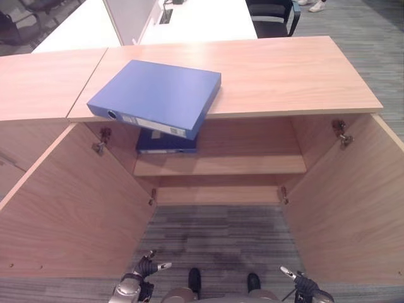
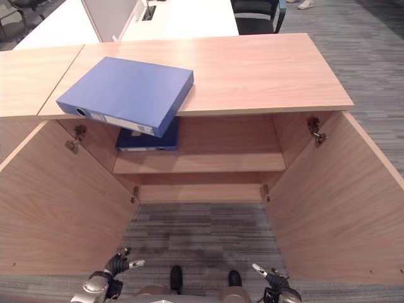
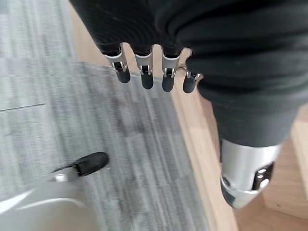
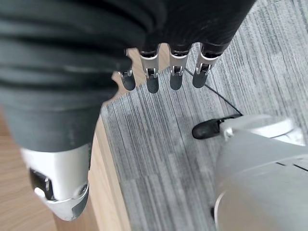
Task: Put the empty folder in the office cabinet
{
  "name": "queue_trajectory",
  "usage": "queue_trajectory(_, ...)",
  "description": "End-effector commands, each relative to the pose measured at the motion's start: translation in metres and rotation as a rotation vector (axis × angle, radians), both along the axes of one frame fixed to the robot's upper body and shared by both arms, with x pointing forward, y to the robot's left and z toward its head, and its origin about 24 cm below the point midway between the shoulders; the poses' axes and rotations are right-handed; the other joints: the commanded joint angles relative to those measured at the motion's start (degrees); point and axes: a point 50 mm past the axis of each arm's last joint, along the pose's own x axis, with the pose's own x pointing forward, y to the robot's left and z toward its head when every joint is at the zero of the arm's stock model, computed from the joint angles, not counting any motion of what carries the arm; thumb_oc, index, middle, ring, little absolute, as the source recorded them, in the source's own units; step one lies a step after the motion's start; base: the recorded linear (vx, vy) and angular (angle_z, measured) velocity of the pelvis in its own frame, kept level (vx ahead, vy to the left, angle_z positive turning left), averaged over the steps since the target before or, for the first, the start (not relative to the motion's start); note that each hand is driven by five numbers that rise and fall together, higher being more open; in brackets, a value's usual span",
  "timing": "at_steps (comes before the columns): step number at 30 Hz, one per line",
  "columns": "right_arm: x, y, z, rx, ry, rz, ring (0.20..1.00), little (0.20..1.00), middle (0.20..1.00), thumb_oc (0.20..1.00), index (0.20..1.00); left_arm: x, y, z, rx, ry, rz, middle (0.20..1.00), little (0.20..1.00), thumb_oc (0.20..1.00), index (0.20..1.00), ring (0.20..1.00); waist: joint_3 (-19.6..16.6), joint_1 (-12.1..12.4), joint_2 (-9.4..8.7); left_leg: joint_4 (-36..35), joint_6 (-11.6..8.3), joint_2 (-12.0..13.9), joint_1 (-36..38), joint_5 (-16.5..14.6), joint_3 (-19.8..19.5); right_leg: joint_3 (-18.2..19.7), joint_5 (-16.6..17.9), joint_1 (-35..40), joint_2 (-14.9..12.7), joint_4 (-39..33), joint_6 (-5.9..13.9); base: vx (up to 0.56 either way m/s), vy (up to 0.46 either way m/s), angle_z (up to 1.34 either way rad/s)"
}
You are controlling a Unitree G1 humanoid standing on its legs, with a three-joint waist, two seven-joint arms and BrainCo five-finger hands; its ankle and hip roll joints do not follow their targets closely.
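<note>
We see left hand (image 1: 146,267) low by open left door, fingers relaxed, empty. Right hand (image 1: 298,281) same, low by right door. Blue flat plastic folder (image 1: 156,97) on wooden cabinet (image 1: 284,72) top, corner overhanging front edge. Dark blue binder (image 1: 165,143) flat on shelf (image 1: 240,165) below. Both doors wide open.

I see the folder (image 1: 156,96) on the cabinet (image 1: 284,76) top, overhanging its front-left edge; second folder (image 1: 165,144) on the shelf (image 1: 240,165) directly beneath.
</note>
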Motion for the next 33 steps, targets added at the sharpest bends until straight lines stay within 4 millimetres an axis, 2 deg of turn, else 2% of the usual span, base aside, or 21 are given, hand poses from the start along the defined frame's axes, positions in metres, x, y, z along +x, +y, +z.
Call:
queue_trajectory(1,0.029,0.008,0.008,0.008,-0.088,0.054,1.000,1.000,1.000,1.000,1.000,0.025,0.014,0.016,0.052,-0.089,-0.028,1.000,1.000,1.000,1.000,1.000,3.90,1.71,-0.15,1.15,-0.99,3.14,1.90,-5.31,0.96,-4.07,-0.66,-2.33,-3.43,12.03,6.17,-0.01,0.126,-0.39)
queue_trajectory(2,0.029,0.011,0.007,0.016,-0.090,0.063,1.000,1.000,1.000,1.000,1.000,0.025,0.014,0.016,0.048,-0.089,-0.021,1.000,1.000,1.000,1.000,1.000,3.99,1.55,0.00,0.99,-0.77,2.83,2.41,-5.33,1.01,-6.04,-0.52,-3.11,-2.21,12.98,6.11,0.01,0.095,-0.33)
queue_trajectory(3,0.029,0.011,0.007,0.016,-0.090,0.063,1.000,1.000,1.000,1.000,1.000,0.025,0.014,0.016,0.048,-0.089,-0.021,1.000,1.000,1.000,1.000,1.000,4.00,1.54,0.00,1.00,-0.77,2.83,2.42,-5.34,1.00,-6.05,-0.53,-3.10,-2.22,12.99,6.11,0.06,0.091,-0.21)
queue_trajectory(4,0.025,0.013,0.005,0.021,-0.079,0.065,1.000,1.000,1.000,1.000,1.000,0.026,0.015,0.017,0.046,-0.096,-0.018,1.000,1.000,1.000,1.000,1.000,3.68,1.28,-0.06,0.86,-0.62,2.42,2.91,-5.33,0.62,-5.42,-2.69,-2.80,0.01,11.16,5.01,0.05,0.027,-0.08)
queue_trajectory(5,0.024,0.013,0.005,0.021,-0.078,0.065,1.000,1.000,1.000,1.000,1.000,0.026,0.015,0.017,0.046,-0.096,-0.018,1.000,1.000,1.000,1.000,1.000,3.70,1.27,-0.05,0.85,-0.65,2.46,2.98,-5.36,0.60,-5.44,-2.73,-2.72,0.04,11.15,4.98,0.09,0.021,0.00)
queue_trajectory(6,0.019,0.012,0.003,0.016,-0.063,0.063,1.000,1.000,1.000,1.000,1.000,0.025,0.014,0.017,0.045,-0.098,-0.022,1.000,1.000,1.000,1.000,1.000,2.99,1.52,-0.37,0.72,-0.73,2.04,3.21,-5.51,0.87,-6.27,-3.72,-0.64,0.02,7.45,3.62,0.04,-0.008,0.04)
queue_trajectory(7,0.019,0.012,0.003,0.016,-0.063,0.063,1.000,1.000,1.000,1.000,1.000,0.025,0.014,0.017,0.045,-0.098,-0.022,1.000,1.000,1.000,1.000,1.000,3.03,1.48,-0.35,0.71,-0.74,2.06,3.28,-5.51,0.82,-6.34,-3.67,-0.48,0.04,7.29,3.61,0.11,-0.040,0.05)
queue_trajectory(9,0.012,0.005,0.003,-0.003,-0.041,0.059,1.000,1.000,1.000,1.000,1.000,0.027,0.010,0.018,0.025,-0.120,-0.013,1.000,1.000,1.000,1.000,1.000,1.75,1.76,-0.69,0.51,-1.54,2.22,3.38,-5.55,0.72,-5.59,-3.13,1.91,0.07,1.31,2.51,0.11,-0.101,0.09)
queue_trajectory(16,0.001,-0.002,0.002,-0.018,-0.011,0.063,1.000,1.000,1.000,1.000,1.000,0.031,0.002,0.024,0.000,-0.167,-0.045,1.000,1.000,1.000,1.000,1.000,0.82,1.79,-1.13,0.51,-2.45,2.83,4.28,-5.68,-0.18,-6.67,-2.99,5.69,0.06,-2.56,1.90,0.04,-0.072,0.06)
queue_trajectory(19,-0.003,-0.005,0.002,-0.023,-0.002,0.053,1.000,1.000,1.000,1.000,1.000,0.039,0.000,0.033,-0.003,-0.222,-0.065,1.000,1.000,1.000,1.000,1.000,0.52,1.82,-1.16,0.51,-2.89,3.09,4.66,-5.78,-0.71,-7.10,-3.15,7.08,0.23,-3.79,1.64,0.02,-0.058,0.04)
queue_trajectory(21,-0.009,-0.007,0.001,-0.025,0.017,0.047,1.000,1.000,1.000,1.000,1.000,0.054,-0.002,0.052,0.012,-0.330,-0.114,1.000,1.000,1.000,1.000,1.000,0.24,2.16,-1.14,0.51,-3.17,3.28,4.73,-5.73,-1.27,-7.57,-3.20,8.05,0.41,-4.77,1.50,0.02,-0.077,0.05)
queue_trajectory(23,-0.013,-0.006,-0.001,-0.026,0.027,0.049,1.000,1.000,1.000,1.000,1.000,0.067,0.003,0.081,0.078,-0.461,-0.175,1.000,1.000,1.000,1.000,1.000,0.18,2.80,-1.32,0.51,-3.51,3.54,4.80,-5.68,-1.80,-8.10,-3.29,9.02,0.59,-5.63,1.35,-0.01,-0.076,0.11)
queue_trajectory(25,-0.018,0.000,-0.004,-0.018,0.047,0.053,1.000,1.000,1.000,1.000,1.000,0.075,0.011,0.114,0.223,-0.597,-0.251,1.000,1.000,1.000,1.000,1.000,-0.06,4.14,-1.70,0.51,-3.87,3.81,4.43,-5.39,-2.62,-8.72,-3.46,9.71,0.93,-6.42,1.21,-0.02,-0.094,0.12)
queue_trajectory(26,-0.019,0.001,-0.004,-0.017,0.051,0.053,1.000,1.000,1.000,1.000,1.000,0.075,0.011,0.119,0.244,-0.616,-0.271,1.000,1.000,1.000,1.000,1.000,-0.03,4.40,-1.73,0.51,-3.92,3.86,4.17,-4.72,-2.63,-8.87,-3.02,9.56,1.00,-6.39,1.14,-0.03,-0.068,0.12)
queue_trajectory(28,-0.020,0.001,-0.005,-0.016,0.057,0.056,1.000,1.000,1.000,1.000,1.000,0.074,0.014,0.125,0.279,-0.642,-0.278,1.000,1.000,1.000,1.000,1.000,-0.33,4.71,-1.92,0.51,-4.04,3.90,4.49,-5.47,-2.79,-9.01,-3.62,10.23,1.09,-6.82,1.15,0.01,-0.044,0.09)
queue_trajectory(29,-0.021,0.003,-0.005,-0.018,0.061,0.066,1.000,1.000,1.000,1.000,1.000,0.076,0.019,0.137,0.356,-0.696,-0.265,1.000,1.000,1.000,1.000,1.000,-0.30,5.32,-2.04,0.51,-4.14,4.09,4.12,-4.73,-3.11,-9.26,-3.25,10.19,1.24,-6.89,0.95,0.01,-0.038,0.09)
queue_trajectory(30,-0.021,0.004,-0.005,-0.018,0.061,0.067,1.000,1.000,1.000,1.000,1.000,0.075,0.019,0.137,0.358,-0.695,-0.264,1.000,1.000,1.000,1.000,1.000,-0.33,5.23,-2.07,0.51,-4.14,4.09,4.12,-4.72,-3.14,-9.30,-3.27,10.21,1.24,-6.89,0.94,-0.03,-0.065,0.10)
queue_trajectory(31,-0.020,0.006,-0.005,-0.022,0.057,0.084,1.000,1.000,1.000,1.000,1.000,0.075,0.022,0.148,0.440,-0.750,-0.280,1.000,1.000,1.000,1.000,1.000,-0.47,5.59,-2.26,0.51,-4.26,4.16,4.08,-4.81,-3.36,-9.53,-3.34,10.44,1.35,-7.19,0.88,0.00,-0.030,0.15)
queue_trajectory(32,-0.020,0.006,-0.005,-0.021,0.058,0.085,1.000,1.000,1.000,1.000,1.000,0.074,0.022,0.148,0.442,-0.749,-0.280,1.000,1.000,1.000,1.000,1.000,-0.51,5.54,-2.29,0.51,-4.26,4.16,4.10,-4.81,-3.35,-9.53,-3.35,10.46,1.35,-7.20,0.87,0.01,-0.071,0.19)
queue_trajectory(33,-0.020,0.011,-0.006,-0.024,0.060,0.110,1.000,1.000,1.000,1.000,1.000,0.074,0.025,0.157,0.522,-0.812,-0.240,1.000,1.000,1.000,1.000,1.000,-0.64,6.01,-2.62,0.51,-4.47,4.31,4.16,-4.88,-3.22,-9.84,-3.28,10.70,1.49,-7.66,0.88,0.01,-0.055,0.15)
